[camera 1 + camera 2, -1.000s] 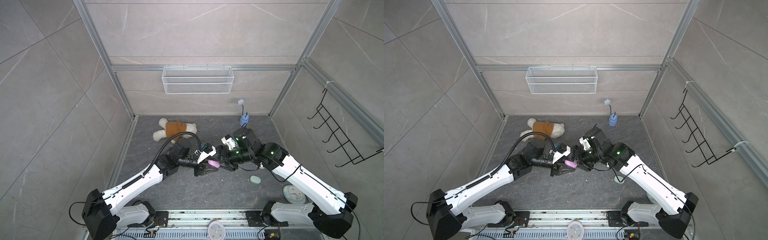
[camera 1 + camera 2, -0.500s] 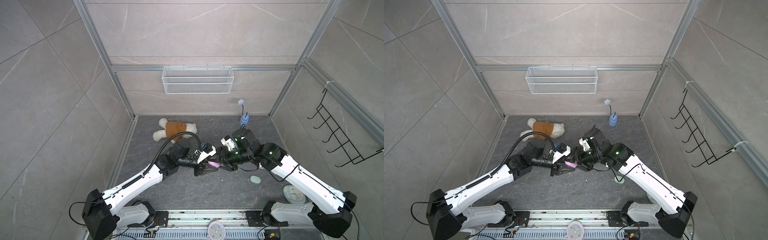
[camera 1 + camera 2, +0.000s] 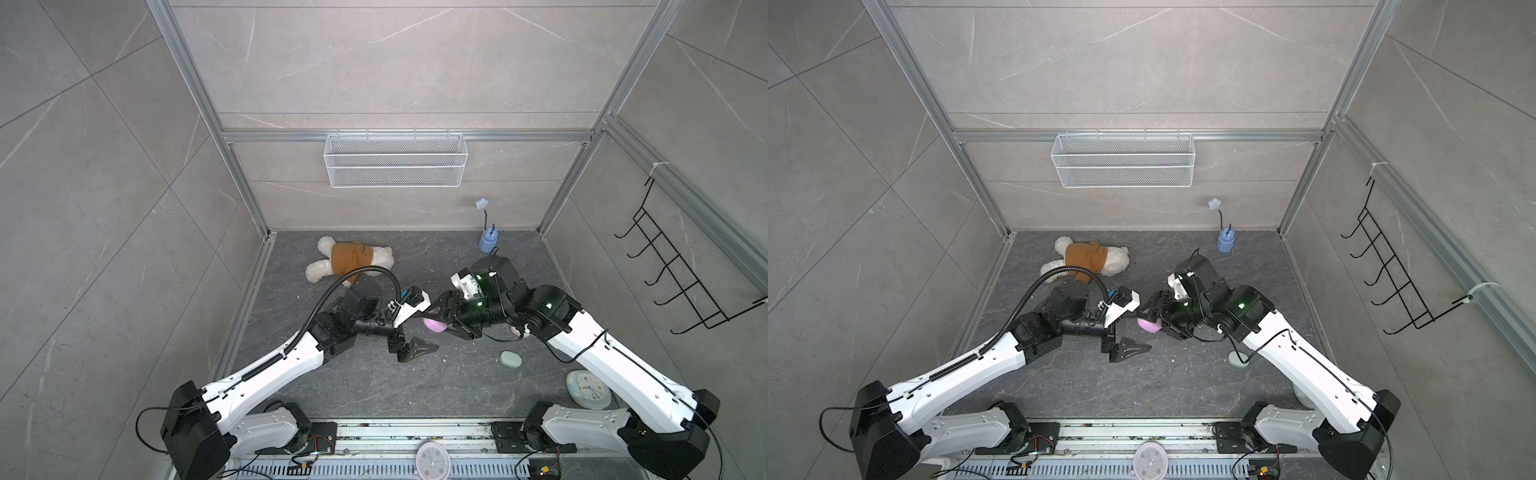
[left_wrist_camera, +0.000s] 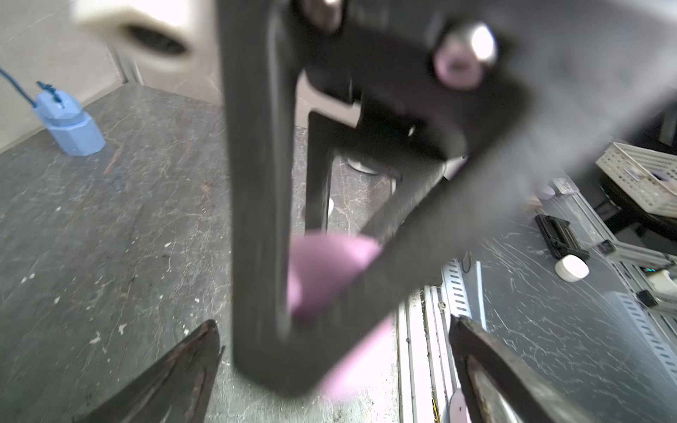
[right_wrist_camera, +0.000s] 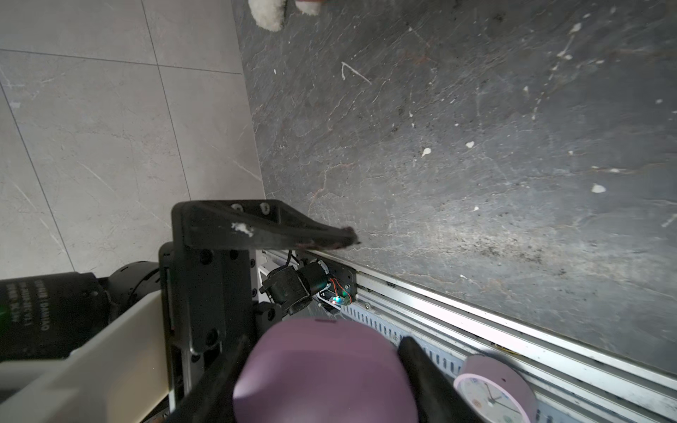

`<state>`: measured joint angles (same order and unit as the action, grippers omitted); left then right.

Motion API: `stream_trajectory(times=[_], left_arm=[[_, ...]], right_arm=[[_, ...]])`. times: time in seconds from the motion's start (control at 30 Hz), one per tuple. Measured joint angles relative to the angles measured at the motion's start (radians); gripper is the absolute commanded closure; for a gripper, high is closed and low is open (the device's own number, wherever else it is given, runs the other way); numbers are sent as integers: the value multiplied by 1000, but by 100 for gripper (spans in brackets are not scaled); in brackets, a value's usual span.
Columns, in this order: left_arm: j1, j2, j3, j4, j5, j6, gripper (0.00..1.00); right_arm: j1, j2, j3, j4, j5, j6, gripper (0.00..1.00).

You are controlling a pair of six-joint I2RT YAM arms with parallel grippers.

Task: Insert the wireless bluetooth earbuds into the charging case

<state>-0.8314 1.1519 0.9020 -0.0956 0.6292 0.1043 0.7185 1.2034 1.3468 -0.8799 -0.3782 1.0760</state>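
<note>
lilac charging case (image 3: 434,325), mint green case (image 3: 510,359)

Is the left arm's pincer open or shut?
Open. In the left wrist view the left pincer has its jaws far apart, gripping nothing; the right pincer holds the lilac case.

Lab test cell, aluminium frame (image 3: 399,136), tiled walls (image 3: 374,62), wire basket (image 3: 395,166), arm mounting rail (image 3: 415,432)

A white wire basket (image 3: 395,166) hangs on the back wall. Below its left end a plush bear (image 3: 351,259) lies on the dark table (image 3: 374,386); below its right end stands a small blue vase (image 3: 488,243). Right of the basket, a black hook rack (image 3: 681,274) hangs. A pink clock (image 3: 434,460) lies far below it.
</note>
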Motion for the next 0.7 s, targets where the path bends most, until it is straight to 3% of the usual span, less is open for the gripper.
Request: stream_trajectory(times=[0.37,0.7], left_arm=[[0,-120,-171,21,-187,-122,0],[0,-151,-244,46,-273,-185,0]], right_arm=[[-171,-20,-172,-119,241,-158,44],[-245,120,-389,-21,463,-237,43]])
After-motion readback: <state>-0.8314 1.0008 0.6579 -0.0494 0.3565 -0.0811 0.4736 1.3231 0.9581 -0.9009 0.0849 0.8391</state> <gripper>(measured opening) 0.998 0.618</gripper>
